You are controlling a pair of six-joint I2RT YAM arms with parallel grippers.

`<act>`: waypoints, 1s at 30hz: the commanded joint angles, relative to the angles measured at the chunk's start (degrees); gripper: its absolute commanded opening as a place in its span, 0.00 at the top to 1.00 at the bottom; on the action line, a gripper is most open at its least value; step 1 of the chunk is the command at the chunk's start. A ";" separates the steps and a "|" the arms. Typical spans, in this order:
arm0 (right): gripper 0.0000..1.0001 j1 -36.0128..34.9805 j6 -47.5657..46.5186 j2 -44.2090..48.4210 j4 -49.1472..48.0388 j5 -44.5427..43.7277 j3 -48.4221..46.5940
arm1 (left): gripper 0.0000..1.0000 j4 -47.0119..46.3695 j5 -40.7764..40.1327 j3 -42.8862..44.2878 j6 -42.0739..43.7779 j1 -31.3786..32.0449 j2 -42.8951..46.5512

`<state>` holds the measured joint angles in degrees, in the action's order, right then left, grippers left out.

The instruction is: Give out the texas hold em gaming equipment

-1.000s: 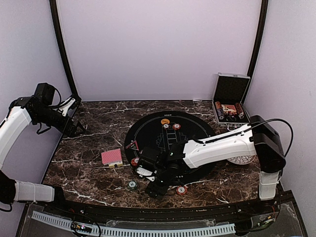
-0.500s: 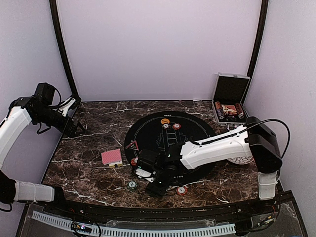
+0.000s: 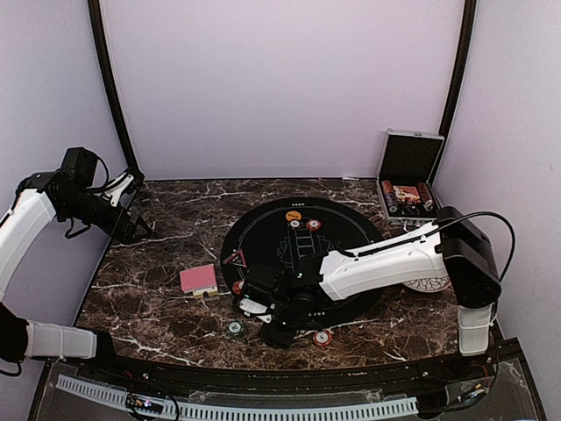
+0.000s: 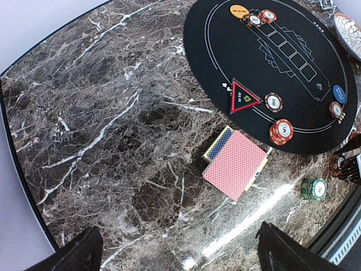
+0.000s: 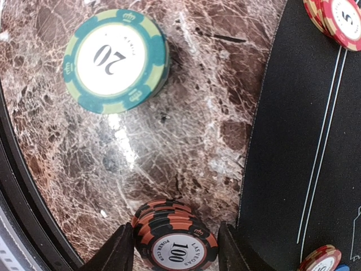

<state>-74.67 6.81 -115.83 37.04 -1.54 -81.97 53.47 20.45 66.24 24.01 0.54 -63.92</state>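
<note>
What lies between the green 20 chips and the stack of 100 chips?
Nothing but bare marble table separates the green chips from the 100 stack, as the right wrist view shows.

Card deck (image 3: 199, 279) lies left of round mat (image 3: 259, 232); chip stack (image 3: 235, 328) before mat's near-left edge; case (image 3: 410, 158) far right, plate (image 3: 429, 284) before it.

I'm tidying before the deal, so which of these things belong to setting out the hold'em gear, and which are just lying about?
Belong: red-backed card deck, green 20 chips, 100 chips, red chips, orange button, blue button, silver-edged case.
Lying about: white patterned plate.
</note>
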 commanded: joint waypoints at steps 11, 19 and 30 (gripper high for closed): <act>0.77 -0.38 0.43 2.18 1.74 -0.95 -2.49 | 0.01 0.85 0.28 0.38 0.51 0.17 1.08; 0.81 0.65 2.46 7.41 3.42 -4.81 -2.40 | 0.01 0.84 0.29 0.47 0.50 0.17 1.12; 0.77 12.71 9.74 15.65 3.02 -8.57 6.21 | 0.01 0.87 0.49 0.71 0.42 0.17 1.10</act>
<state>-67.55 12.75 -103.33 39.92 -7.05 -79.79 53.47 20.43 66.24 24.01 0.54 -63.92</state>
